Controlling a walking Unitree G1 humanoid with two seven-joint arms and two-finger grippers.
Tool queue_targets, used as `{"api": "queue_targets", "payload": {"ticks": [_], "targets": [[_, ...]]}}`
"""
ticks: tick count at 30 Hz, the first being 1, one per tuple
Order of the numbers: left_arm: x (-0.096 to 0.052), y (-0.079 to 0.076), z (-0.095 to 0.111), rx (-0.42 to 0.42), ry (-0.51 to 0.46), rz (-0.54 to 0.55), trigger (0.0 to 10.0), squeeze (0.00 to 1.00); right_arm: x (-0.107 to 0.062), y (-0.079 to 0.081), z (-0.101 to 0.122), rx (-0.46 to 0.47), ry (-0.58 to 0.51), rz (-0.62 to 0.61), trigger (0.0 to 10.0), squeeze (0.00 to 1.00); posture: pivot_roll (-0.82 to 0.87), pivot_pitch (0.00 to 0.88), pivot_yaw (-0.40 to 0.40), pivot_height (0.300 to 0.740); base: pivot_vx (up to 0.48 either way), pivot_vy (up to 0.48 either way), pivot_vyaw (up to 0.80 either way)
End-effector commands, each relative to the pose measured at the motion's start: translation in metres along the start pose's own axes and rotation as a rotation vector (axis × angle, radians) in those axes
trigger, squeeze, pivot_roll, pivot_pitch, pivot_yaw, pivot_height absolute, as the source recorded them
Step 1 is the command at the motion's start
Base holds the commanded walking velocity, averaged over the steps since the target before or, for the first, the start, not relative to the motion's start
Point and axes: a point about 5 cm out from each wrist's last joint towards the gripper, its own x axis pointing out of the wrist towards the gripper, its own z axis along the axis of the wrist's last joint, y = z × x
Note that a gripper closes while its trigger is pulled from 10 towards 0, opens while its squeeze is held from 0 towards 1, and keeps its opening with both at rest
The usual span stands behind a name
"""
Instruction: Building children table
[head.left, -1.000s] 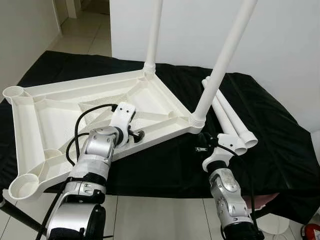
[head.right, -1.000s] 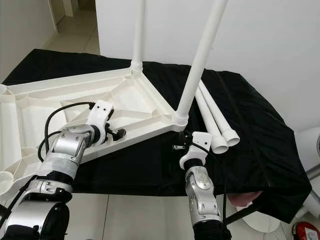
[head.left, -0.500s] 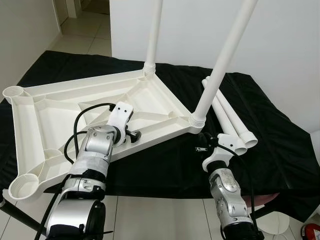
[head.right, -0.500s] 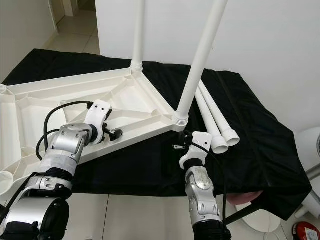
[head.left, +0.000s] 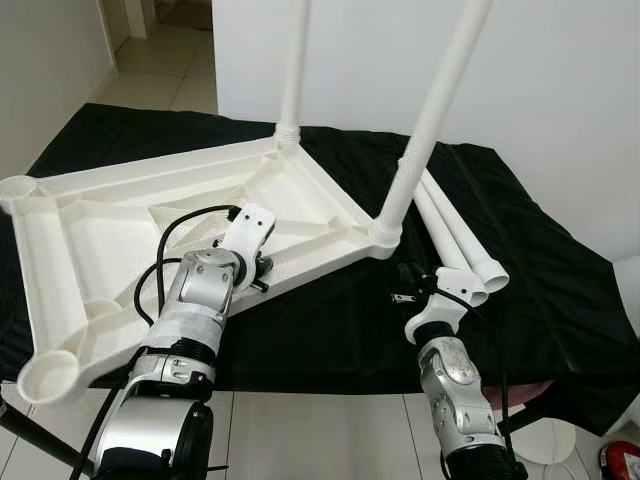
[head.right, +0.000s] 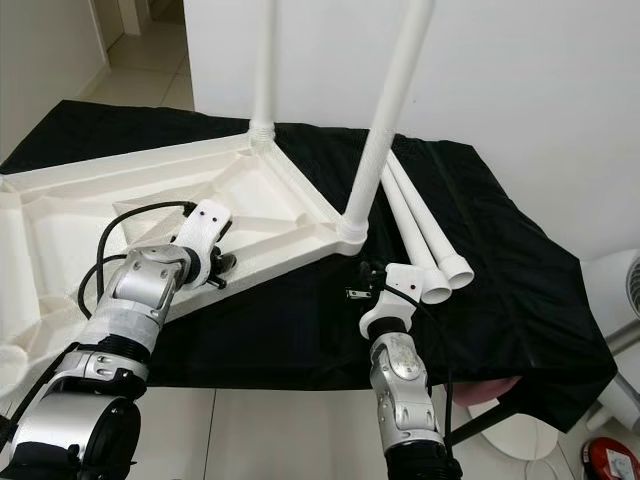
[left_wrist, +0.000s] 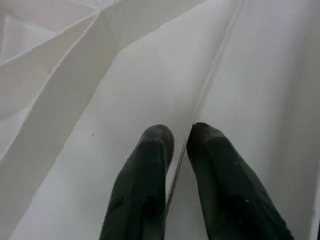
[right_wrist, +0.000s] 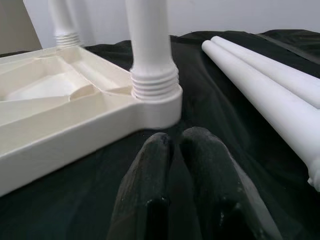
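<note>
Your left gripper (head.left: 262, 275) fingers are inside the upturned table top, by its near rim; right gripper (head.left: 404, 291) fingers are pressed together, empty.

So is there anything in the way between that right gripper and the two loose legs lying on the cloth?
Nothing visible. The right gripper, fingers together, sits low over the black cloth beside the tabletop's near corner. The two loose legs lie just to its right, with bare cloth between them.
</note>
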Motion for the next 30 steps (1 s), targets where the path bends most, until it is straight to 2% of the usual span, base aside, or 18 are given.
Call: {"api": "queue_targets", "payload": {"ticks": [1, 10, 11, 12, 13, 16, 17, 19, 20, 22, 23, 24, 25, 30], "targets": [[-0.007, 0.028, 0.000, 0.007, 0.010, 0.462, 0.0, 0.00, 0.000, -0.002, -0.001, -0.001, 0.001, -0.016, 10.0, 0.00, 0.03, 0.000, -0.084, 0.740, 0.000, 0.000, 0.00], [-0.006, 0.024, 0.006, 0.023, -0.016, 0.460, 0.0, 0.00, 0.000, -0.002, -0.002, 0.000, 0.001, -0.022, 10.0, 0.00, 0.03, 0.000, -0.080, 0.740, 0.000, 0.000, 0.00], [-0.006, 0.023, 0.009, 0.027, -0.038, 0.454, 2.5, 0.00, 0.000, -0.002, -0.002, 0.000, 0.002, -0.023, 10.0, 0.00, 0.03, 0.000, -0.080, 0.740, 0.000, 0.000, 0.00], [-0.006, 0.021, 0.012, 0.026, -0.058, 0.443, 8.9, 0.00, 0.000, -0.002, -0.002, -0.001, 0.003, -0.023, 10.0, 0.00, 0.03, 0.000, -0.080, 0.740, 0.000, 0.000, 0.00], [-0.006, 0.020, 0.013, 0.026, -0.071, 0.437, 10.0, 0.00, 0.000, -0.003, -0.002, -0.001, 0.003, -0.023, 10.0, 0.00, 0.03, 0.000, -0.080, 0.740, 0.000, 0.000, 0.00], [-0.006, 0.018, 0.017, 0.042, -0.096, 0.424, 10.0, 0.00, 0.000, -0.003, -0.002, -0.001, 0.004, -0.024, 10.0, 0.00, 0.03, 0.000, -0.080, 0.740, 0.000, 0.000, 0.00], [-0.006, 0.016, 0.022, 0.052, -0.136, 0.411, 10.0, 0.00, 0.000, -0.003, -0.002, -0.002, 0.004, -0.025, 10.0, 0.00, 0.03, 0.000, -0.081, 0.740, 0.000, 0.000, 0.00], [-0.006, 0.016, 0.022, 0.052, -0.136, 0.411, 10.0, 0.00, 0.000, -0.003, -0.002, -0.002, 0.004, -0.025, 10.0, 0.00, 0.03, 0.000, -0.081, 0.740, 0.000, 0.000, 0.00], [-0.007, 0.012, 0.028, 0.078, -0.182, 0.388, 10.0, 0.00, -0.001, -0.003, -0.002, -0.002, 0.004, -0.025, 10.0, 0.00, 0.03, 0.000, -0.081, 0.740, 0.000, 0.000, 0.00], [-0.007, 0.012, 0.028, 0.078, -0.182, 0.388, 10.0, 0.00, -0.001, -0.003, -0.002, -0.002, 0.004, -0.025, 10.0, 0.00, 0.03, 0.000, -0.081, 0.740, 0.000, 0.000, 0.00], [-0.008, 0.006, 0.035, 0.088, -0.239, 0.351, 10.0, 0.00, 0.000, -0.003, -0.003, -0.002, 0.005, -0.025, 10.0, 0.00, 0.03, 0.000, -0.082, 0.740, 0.000, 0.000, 0.00], [-0.008, 0.006, 0.035, 0.088, -0.239, 0.351, 10.0, 0.00, 0.000, -0.003, -0.003, -0.002, 0.005, -0.025, 10.0, 0.00, 0.03, 0.000, -0.082, 0.740, 0.000, 0.000, 0.00], [-0.010, -0.005, 0.041, 0.065, -0.324, 0.268, 10.0, 1.00, 0.000, -0.002, -0.003, -0.002, 0.005, -0.024, 10.0, 0.00, 0.03, 0.000, -0.082, 0.740, 0.000, 0.000, 0.00], [-0.014, -0.009, 0.045, 0.029, -0.371, 0.236, 10.0, 1.00, 0.000, -0.002, -0.003, -0.002, 0.004, -0.025, 10.0, 0.00, 0.03, 0.000, -0.082, 0.740, 0.000, 0.000, 0.00]]}}
